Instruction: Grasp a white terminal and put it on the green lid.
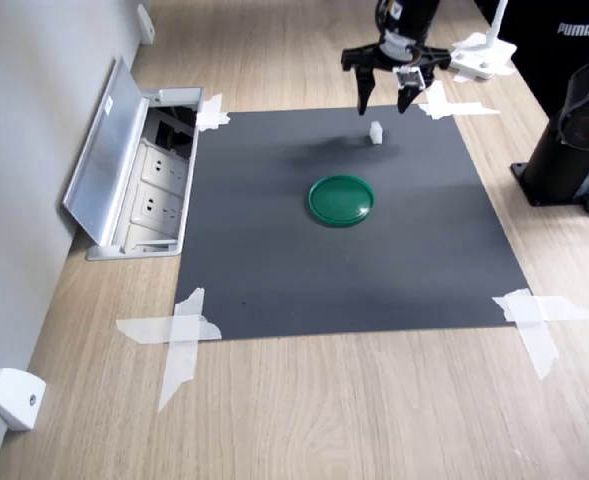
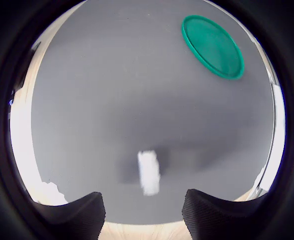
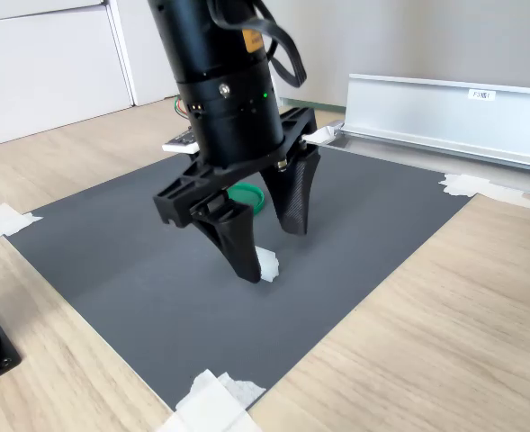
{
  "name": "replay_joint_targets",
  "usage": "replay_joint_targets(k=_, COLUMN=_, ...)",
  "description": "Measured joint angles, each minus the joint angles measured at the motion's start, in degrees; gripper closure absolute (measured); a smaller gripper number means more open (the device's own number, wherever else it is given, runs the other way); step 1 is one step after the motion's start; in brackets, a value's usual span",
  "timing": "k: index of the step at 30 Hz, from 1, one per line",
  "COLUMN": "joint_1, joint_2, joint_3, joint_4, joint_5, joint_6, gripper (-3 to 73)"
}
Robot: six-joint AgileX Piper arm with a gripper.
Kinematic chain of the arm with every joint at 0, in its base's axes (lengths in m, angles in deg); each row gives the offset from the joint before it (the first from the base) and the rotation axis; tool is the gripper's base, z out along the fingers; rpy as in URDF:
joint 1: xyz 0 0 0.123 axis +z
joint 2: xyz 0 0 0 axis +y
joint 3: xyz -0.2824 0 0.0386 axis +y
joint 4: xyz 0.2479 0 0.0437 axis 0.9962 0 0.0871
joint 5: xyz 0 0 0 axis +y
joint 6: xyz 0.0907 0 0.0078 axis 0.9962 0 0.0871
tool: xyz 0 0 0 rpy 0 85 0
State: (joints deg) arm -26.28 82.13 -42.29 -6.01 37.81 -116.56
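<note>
In the first exterior view, the green lid (image 1: 341, 200) lies left of the white terminal (image 1: 376, 132) on the dark mat (image 1: 274, 270), so lower your released, empty hand (image 1: 385, 103) straight down until both fingers flank the terminal, then clench gently.

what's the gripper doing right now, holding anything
Gripper: open, holding nothing; jaws spread above the terminal, which sits on the mat.
</note>
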Motion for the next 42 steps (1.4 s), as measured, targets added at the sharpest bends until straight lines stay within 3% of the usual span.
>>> replay_joint_targets(k=4, joint_1=2.00, joint_2=1.10, joint_3=0.00, joint_4=1.40, joint_5=-0.58, joint_6=0.00, gripper=3.2)
replay_joint_targets(k=13, joint_1=2.07, joint_2=3.55, joint_3=0.62, joint_4=0.51, joint_5=-2.15, joint_6=0.00, gripper=3.2)
replay_joint_targets(k=21, joint_1=2.07, joint_2=3.91, joint_3=1.70, joint_4=0.51, joint_5=-4.24, joint_6=0.00, gripper=9.2)
replay_joint_targets(k=26, joint_1=2.07, joint_2=3.91, joint_3=1.70, joint_4=-0.11, joint_5=-4.39, joint_6=0.00, gripper=21.6)
replay_joint_targets(k=34, joint_1=2.07, joint_2=3.91, joint_3=1.70, joint_4=-0.77, joint_5=-3.83, joint_6=0.00, gripper=60.6)
replay_joint_targets(k=42, joint_1=2.20, joint_2=3.12, joint_3=1.51, joint_4=-0.79, joint_5=-3.60, joint_6=5.08, gripper=61.2)
